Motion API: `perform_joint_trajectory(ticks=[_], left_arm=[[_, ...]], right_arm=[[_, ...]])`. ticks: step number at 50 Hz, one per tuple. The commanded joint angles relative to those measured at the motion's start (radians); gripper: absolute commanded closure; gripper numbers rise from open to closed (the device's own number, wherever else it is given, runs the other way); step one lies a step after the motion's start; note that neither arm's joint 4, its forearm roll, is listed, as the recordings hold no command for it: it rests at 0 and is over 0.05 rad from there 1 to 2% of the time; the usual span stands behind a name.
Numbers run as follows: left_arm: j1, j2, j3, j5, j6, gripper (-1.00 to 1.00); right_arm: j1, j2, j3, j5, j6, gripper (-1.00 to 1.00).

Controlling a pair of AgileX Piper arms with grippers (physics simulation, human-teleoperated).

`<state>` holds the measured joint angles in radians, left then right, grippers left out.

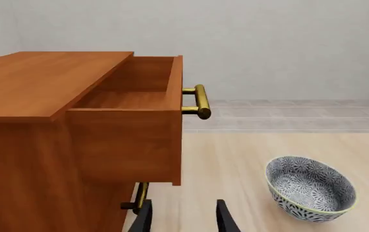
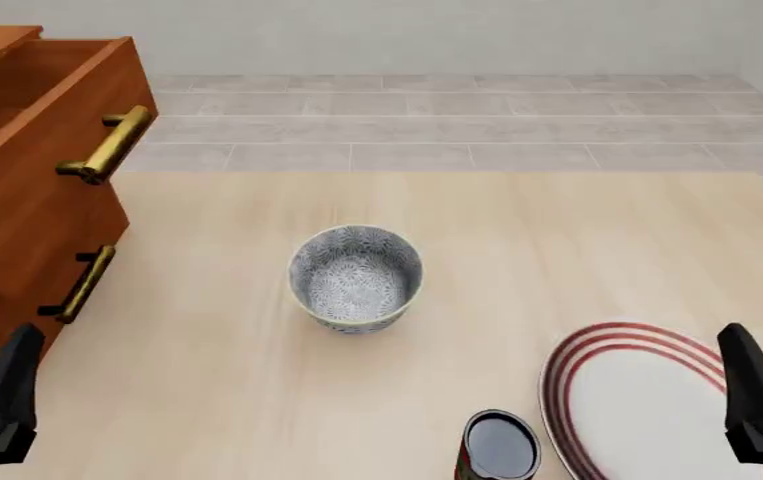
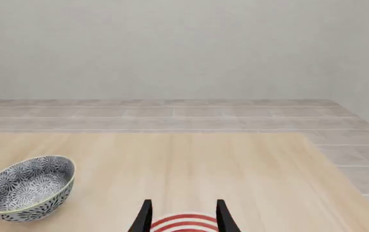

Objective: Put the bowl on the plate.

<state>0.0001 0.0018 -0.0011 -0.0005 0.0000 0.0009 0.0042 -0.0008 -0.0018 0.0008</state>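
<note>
1. A wooden cabinet stands at the far left of the table. Its upper drawer is pulled out and has a brass handle; a second brass handle sits on the front below.
2. A small dark can stands at the near edge, just left of the plate and apart from the bowl.
3. Open table lies between the bowl and the plate; the can sits nearer than that stretch.
4. The bowl stands upright about mid-table, left of and farther than the plate. It is round and deep, white with a dense grey-blue floral pattern inside and out, and has a pale rim.
5. The plate is flat and white with red rings round its rim, at the near right, partly cut off by the picture edge.
6. No writing can be read anywhere.
7. The left gripper hangs near the cabinet's lower front with fingers parted, holding nothing.
8. The right gripper hangs over the plate's far rim, fingers likewise parted and empty.
</note>
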Motion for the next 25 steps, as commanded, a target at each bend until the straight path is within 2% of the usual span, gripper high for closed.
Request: perform_joint_trajectory(ticks=[1,14,25], left_arm=[[0.000,0.006,-0.003,-0.001,0.000,-1.00],[0.000,0.006,-0.003,-0.001,0.000,-1.00],[0.000,0.006,-0.003,-0.001,0.000,-1.00]], right_arm=[[0.003,0.032,-0.002,-0.024,0.002,-1.00],[0.002,0.023,-0.007,-0.011,-0.002,-1.00],[0.013,0.142,-0.053,-0.075,-0.011,-1.00]])
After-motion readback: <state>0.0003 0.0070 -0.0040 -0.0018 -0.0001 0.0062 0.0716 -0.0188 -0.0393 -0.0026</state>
